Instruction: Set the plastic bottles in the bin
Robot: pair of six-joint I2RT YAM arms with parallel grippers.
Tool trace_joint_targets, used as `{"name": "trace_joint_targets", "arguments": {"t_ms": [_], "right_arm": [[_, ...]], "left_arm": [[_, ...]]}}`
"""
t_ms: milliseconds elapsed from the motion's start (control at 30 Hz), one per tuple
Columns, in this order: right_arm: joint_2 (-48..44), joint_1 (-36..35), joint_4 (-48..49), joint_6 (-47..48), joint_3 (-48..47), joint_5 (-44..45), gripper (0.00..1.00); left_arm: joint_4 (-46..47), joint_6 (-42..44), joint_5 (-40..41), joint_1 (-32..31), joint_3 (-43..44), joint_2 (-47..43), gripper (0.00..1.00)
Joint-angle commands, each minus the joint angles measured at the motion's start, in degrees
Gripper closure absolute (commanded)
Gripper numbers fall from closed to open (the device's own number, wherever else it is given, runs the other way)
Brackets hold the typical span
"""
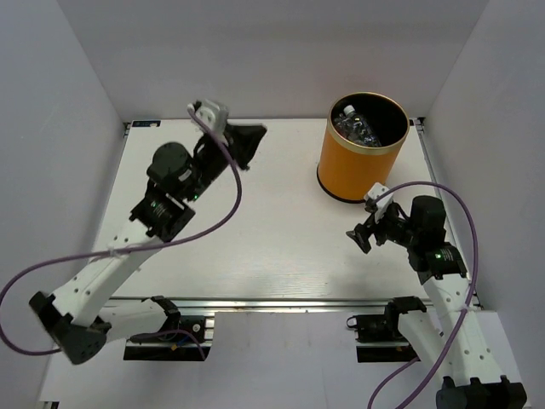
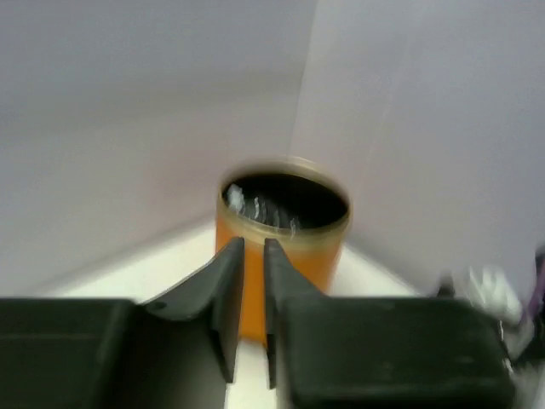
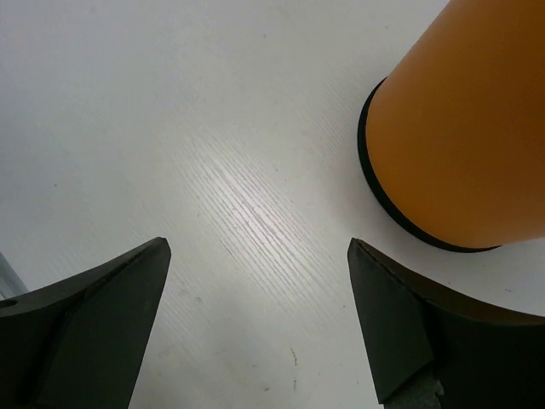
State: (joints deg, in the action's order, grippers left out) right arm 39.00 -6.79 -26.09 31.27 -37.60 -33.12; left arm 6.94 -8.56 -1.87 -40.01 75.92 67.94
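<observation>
The orange bin (image 1: 349, 166) with its gold rim stands at the back right of the table. Clear plastic bottles (image 1: 356, 128) lie inside it, and they show as pale glints (image 2: 255, 204) in the left wrist view. My left gripper (image 1: 255, 133) hangs in the air at the back, left of the bin and pointing at it. Its fingers (image 2: 228, 281) are shut with only a thin slit between them and nothing held. My right gripper (image 1: 362, 232) hangs well above the table just in front of the bin (image 3: 460, 128), open wide and empty (image 3: 260, 247).
White walls close in the back and both sides of the white table (image 1: 255, 247). A metal rail (image 1: 281, 302) runs along the near edge by the arm bases. Purple cables (image 1: 230, 196) loop from both arms.
</observation>
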Motion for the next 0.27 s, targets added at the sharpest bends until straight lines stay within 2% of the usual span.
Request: {"name": "trace_joint_targets", "arguments": {"t_ms": [0,33,67,100,133,233], "right_arm": [[-4.1,0.1,5.8,-9.7,-0.4,0.3,0.10],[-5.5,-0.1,7.3,-13.6,0.2,0.8,0.10],[-6.6,0.0,8.9,-14.6,0.6,1.1,0.10],[-10.6,0.0,10.6,-14.8,3.0,0.8,0.10],[-11.6,-0.2,11.1,-13.9,3.6,0.5,0.10],[-12.7,0.0,11.6,-14.7,4.3,1.9,0.10]], "left_arm": [[-17.5,4.0,0.6,-0.3,-12.8,-6.2,0.85],[-18.5,4.5,-0.2,-0.3,-18.2,-8.3,0.79],[-20.5,4.5,0.4,-0.3,-20.6,-10.4,0.64],[-21.3,5.6,0.9,-0.3,-22.7,-12.5,0.11],[-21.3,6.4,1.8,-0.3,-26.3,-16.2,0.00],[-22.0,7.9,3.0,0.2,-31.0,-21.3,0.00]]}}
